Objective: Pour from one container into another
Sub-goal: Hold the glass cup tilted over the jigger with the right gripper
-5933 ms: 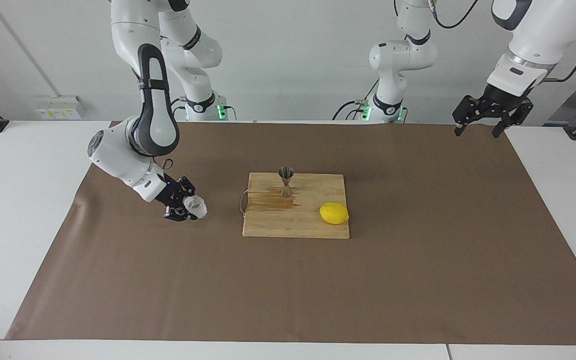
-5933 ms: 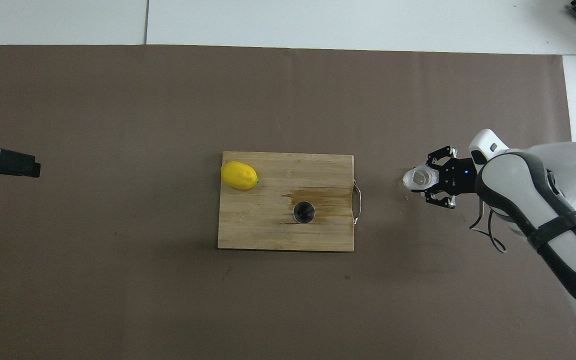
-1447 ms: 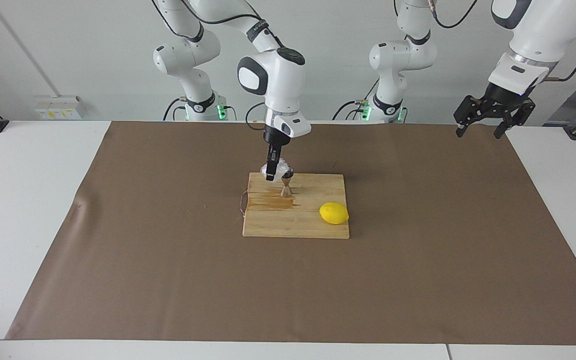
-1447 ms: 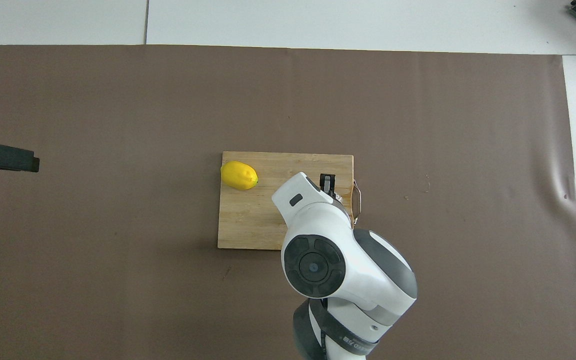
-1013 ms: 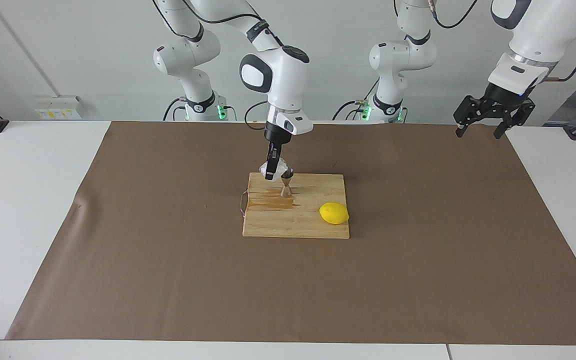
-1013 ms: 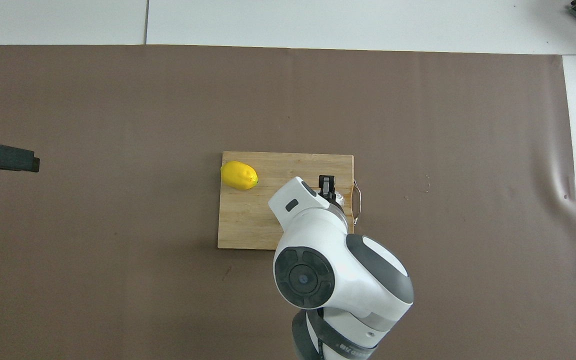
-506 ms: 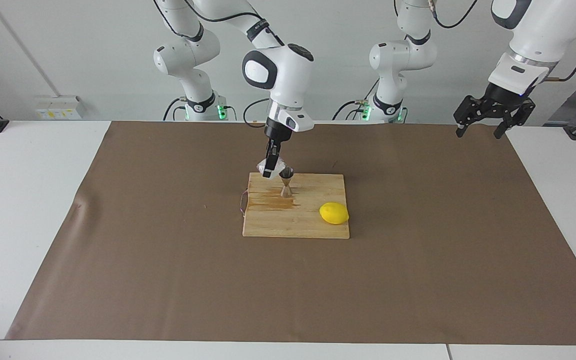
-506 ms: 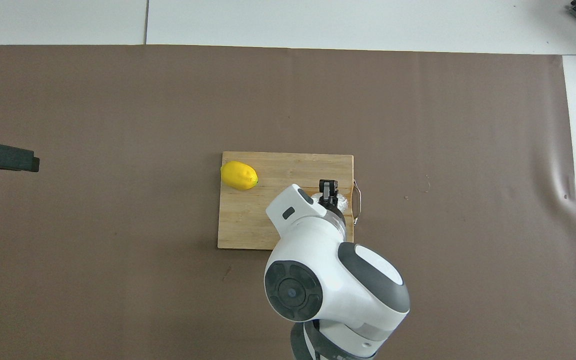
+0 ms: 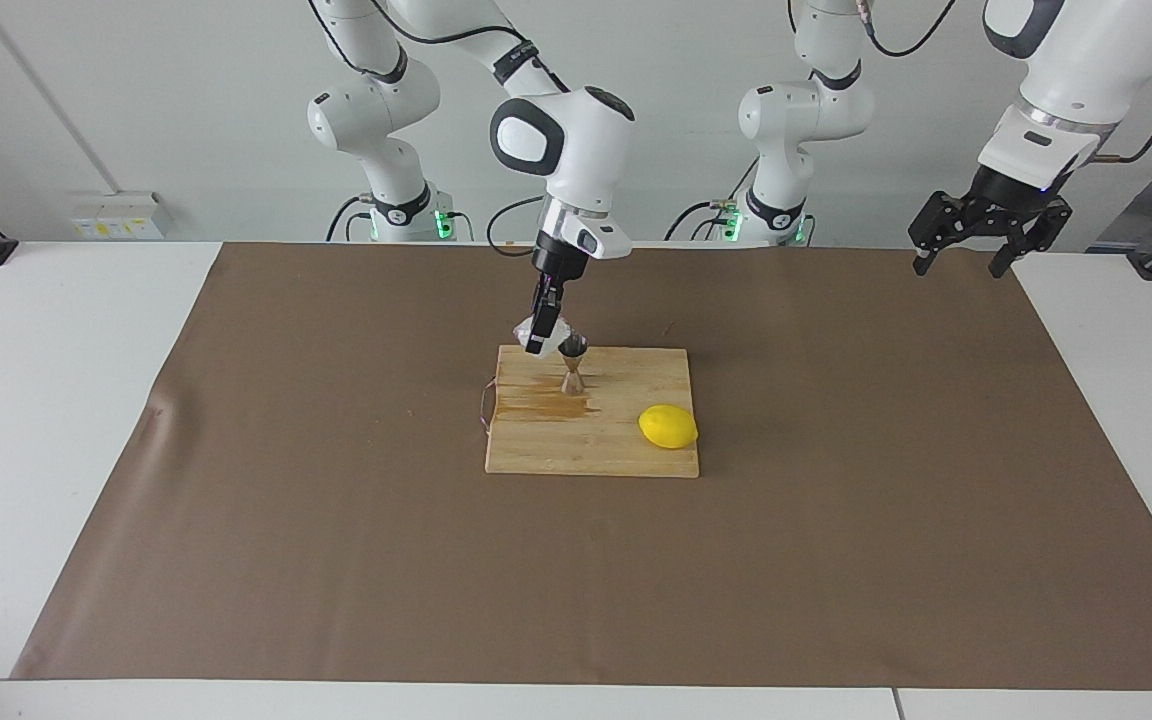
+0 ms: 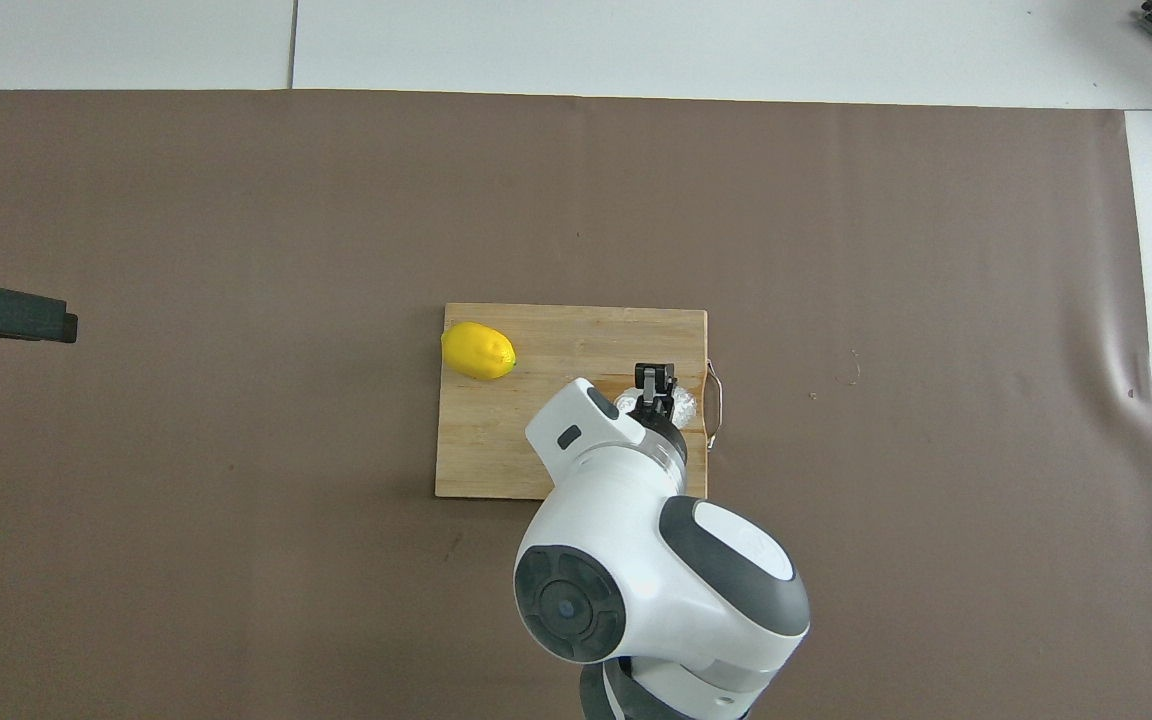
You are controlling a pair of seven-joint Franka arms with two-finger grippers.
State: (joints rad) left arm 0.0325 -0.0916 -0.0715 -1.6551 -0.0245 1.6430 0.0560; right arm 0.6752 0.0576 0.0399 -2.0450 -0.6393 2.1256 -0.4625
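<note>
The right tool is clamped tight on the crinkly white cup, holding it tilted just above the mouth of the steel jigger, which stands upright on the wooden cutting board near its handle end, well apart from the lemon. The left tool waits with fingers spread wide, holding nothing, over the edge of the surface at its own end

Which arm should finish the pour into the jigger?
Right. The right gripper holds the white cup tilted over the jigger on the cutting board; the left gripper waits, open, over the table's edge.
</note>
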